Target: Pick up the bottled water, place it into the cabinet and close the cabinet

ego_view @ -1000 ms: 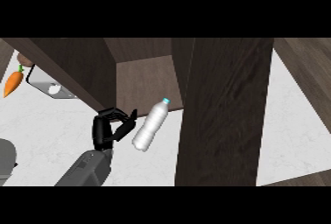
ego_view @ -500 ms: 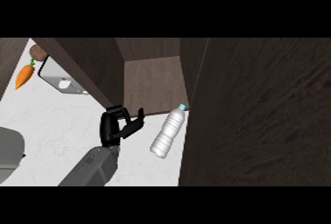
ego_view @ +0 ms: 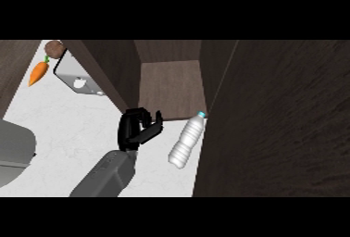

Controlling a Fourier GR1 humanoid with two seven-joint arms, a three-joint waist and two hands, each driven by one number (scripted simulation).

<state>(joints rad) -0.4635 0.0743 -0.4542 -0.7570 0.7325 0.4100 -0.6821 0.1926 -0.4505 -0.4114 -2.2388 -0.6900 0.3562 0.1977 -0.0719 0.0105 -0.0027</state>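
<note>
Head view: you're looking at one robot hand [ego_view: 139, 128], on a forearm coming in from the lower edge, fingers curled and gripping nothing. Which arm it is, I can't tell; no other hand is showing. The bottled water [ego_view: 186, 141] is lying tilted just beside it, apart from the fingers, cap pointing up toward the cabinet [ego_view: 171, 88] opening, base toward you.

Risk, as I'm judging it: the bottle is sitting right against the dark cabinet door [ego_view: 273, 120]. If you're reaching from the left, you're likely nudging it into the door or rolling it away. It's round and smooth, so fingers closing off-centre may be squirting it out.

Surface: the table [ego_view: 61, 120] is pale and speckled. A carrot [ego_view: 37, 74] and a brownish round item [ego_view: 54, 46] are lying at upper left, well apart. A grey object [ego_view: 14, 152] is sitting at the left edge.
</note>
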